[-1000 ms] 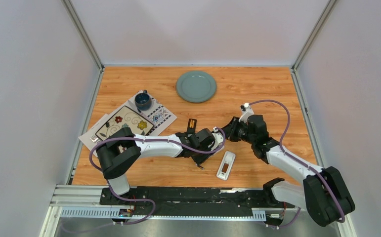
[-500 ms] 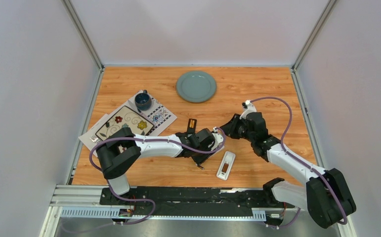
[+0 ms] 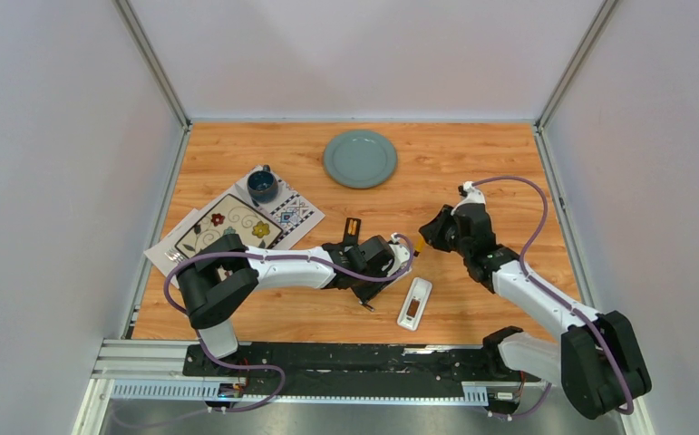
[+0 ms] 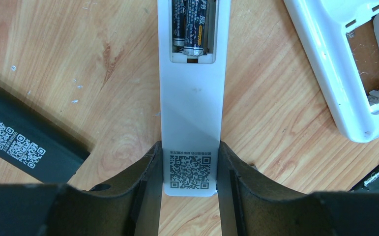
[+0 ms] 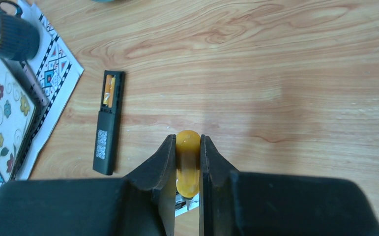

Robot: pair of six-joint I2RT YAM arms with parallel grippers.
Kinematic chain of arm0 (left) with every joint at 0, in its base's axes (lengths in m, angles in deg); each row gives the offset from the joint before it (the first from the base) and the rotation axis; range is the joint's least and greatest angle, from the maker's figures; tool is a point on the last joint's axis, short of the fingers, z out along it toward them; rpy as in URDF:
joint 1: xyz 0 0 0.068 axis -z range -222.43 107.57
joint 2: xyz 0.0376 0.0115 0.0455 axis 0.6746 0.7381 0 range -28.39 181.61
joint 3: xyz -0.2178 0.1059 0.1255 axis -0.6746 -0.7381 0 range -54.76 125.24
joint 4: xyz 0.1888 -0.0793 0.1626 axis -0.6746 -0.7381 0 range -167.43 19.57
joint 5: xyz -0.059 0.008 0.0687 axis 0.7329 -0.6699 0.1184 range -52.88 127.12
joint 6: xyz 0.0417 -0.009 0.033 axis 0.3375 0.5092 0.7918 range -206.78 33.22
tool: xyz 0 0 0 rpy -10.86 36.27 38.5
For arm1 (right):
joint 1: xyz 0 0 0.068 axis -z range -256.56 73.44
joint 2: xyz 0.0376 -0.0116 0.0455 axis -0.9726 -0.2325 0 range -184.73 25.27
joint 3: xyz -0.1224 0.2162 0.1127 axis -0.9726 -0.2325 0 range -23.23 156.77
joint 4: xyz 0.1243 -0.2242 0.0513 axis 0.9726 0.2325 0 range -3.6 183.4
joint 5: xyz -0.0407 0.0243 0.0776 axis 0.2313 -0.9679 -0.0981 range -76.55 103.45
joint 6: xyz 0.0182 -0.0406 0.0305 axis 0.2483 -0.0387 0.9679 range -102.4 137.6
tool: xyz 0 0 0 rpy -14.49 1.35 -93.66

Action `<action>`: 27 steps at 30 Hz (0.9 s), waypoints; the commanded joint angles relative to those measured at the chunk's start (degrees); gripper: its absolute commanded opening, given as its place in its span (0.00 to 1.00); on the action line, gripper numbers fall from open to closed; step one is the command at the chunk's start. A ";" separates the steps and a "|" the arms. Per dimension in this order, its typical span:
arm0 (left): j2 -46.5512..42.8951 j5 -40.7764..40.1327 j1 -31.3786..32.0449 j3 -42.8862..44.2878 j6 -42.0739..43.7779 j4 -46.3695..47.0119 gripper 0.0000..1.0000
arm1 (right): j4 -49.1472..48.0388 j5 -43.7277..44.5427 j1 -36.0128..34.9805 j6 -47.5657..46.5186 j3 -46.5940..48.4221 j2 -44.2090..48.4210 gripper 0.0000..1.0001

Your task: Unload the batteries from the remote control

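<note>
My left gripper (image 4: 191, 167) is shut on the near end of a slim white remote control (image 4: 191, 108) lying on the table. Its open compartment shows two dark batteries (image 4: 191, 24) side by side. My right gripper (image 5: 188, 152) is shut on the yellow-handled screwdriver (image 5: 188, 160), whose metal tip points down toward the table. In the top view the right gripper (image 3: 427, 237) hovers just right of the left gripper (image 3: 391, 260). A second white remote (image 3: 415, 302) lies nearby with an empty compartment (image 4: 369, 59). A black remote (image 5: 108, 129) holds orange-tipped batteries (image 5: 109, 91).
A grey-green plate (image 3: 360, 159) sits at the back centre. A dark blue mug (image 3: 262, 185) stands on patterned paper mats (image 3: 228, 227) at the left. The black remote (image 3: 352, 229) lies just behind the left gripper.
My right gripper has drawn back to the right, away from the left gripper, with the screwdriver still in it. The left arm and its remote have not moved.
</note>
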 commanded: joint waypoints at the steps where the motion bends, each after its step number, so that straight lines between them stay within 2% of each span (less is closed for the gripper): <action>1: 4.52 4.77 0.30 -1.90 -1.93 -0.21 0.00 | -0.30 2.91 1.51 -1.14 2.70 0.95 0.00; 9: 4.78 4.95 0.30 -1.90 -1.93 -0.04 0.00 | -2.49 1.85 1.60 0.08 1.91 -1.33 0.00; 27: 4.69 5.12 0.30 -2.08 -1.93 -0.04 0.00 | -7.15 -7.28 1.52 2.54 3.93 -6.96 0.00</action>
